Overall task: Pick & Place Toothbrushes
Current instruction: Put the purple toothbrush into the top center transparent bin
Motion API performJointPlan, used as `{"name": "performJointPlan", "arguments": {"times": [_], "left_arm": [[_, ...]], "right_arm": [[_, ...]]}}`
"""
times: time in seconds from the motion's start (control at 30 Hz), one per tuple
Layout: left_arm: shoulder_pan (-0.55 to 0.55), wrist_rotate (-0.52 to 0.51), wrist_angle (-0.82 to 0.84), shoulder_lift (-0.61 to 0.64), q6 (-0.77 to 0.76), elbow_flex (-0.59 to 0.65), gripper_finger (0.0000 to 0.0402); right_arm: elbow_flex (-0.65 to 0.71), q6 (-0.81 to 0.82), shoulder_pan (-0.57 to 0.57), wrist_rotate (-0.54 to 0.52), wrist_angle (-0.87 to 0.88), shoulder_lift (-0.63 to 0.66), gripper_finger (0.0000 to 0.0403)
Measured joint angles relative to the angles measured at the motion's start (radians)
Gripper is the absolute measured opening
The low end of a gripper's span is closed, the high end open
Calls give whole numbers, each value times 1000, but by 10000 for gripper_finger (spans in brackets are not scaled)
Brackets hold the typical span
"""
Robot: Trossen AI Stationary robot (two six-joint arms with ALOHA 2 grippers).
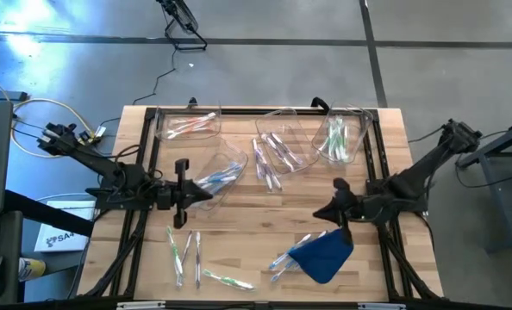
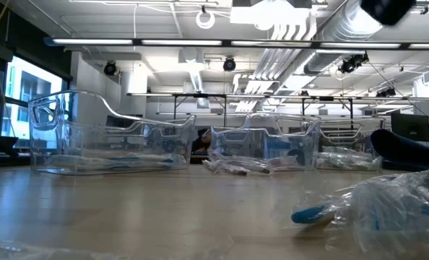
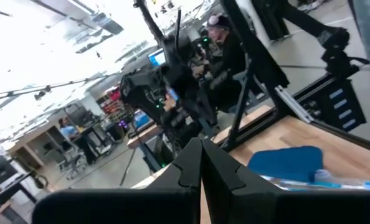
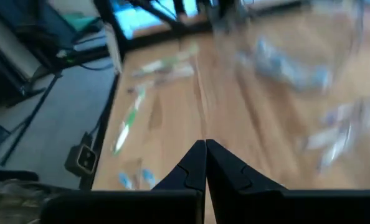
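The left wrist and low views show a seated person point(image 3: 225, 53) far off. Both grippers, left point(image 1: 184, 194) and right point(image 1: 335, 207), hover shut, empty, above toothbrushes point(image 1: 187, 250).

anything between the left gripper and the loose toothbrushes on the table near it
Nothing visible does. The left gripper, shut, hangs over the edge of a clear bin, and the loose toothbrushes lie uncovered on the table just beside it.
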State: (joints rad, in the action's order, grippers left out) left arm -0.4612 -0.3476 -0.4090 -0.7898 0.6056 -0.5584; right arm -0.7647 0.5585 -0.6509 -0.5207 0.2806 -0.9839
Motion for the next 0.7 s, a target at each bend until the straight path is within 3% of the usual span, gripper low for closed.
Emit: {"name": "performJointPlan", "arguments": {"times": [0.1, 0.3, 0.7], "left_arm": [[-12, 1, 11, 0, 2, 0, 0], [-11, 1, 46, 1, 3, 0, 0], [-11, 2, 69, 1, 19, -1, 0]], "right_arm": [[74, 229, -5, 33, 14, -16, 2], [173, 616, -4, 203, 20, -93, 2], [179, 903, -36, 592, -57, -379, 2]]}}
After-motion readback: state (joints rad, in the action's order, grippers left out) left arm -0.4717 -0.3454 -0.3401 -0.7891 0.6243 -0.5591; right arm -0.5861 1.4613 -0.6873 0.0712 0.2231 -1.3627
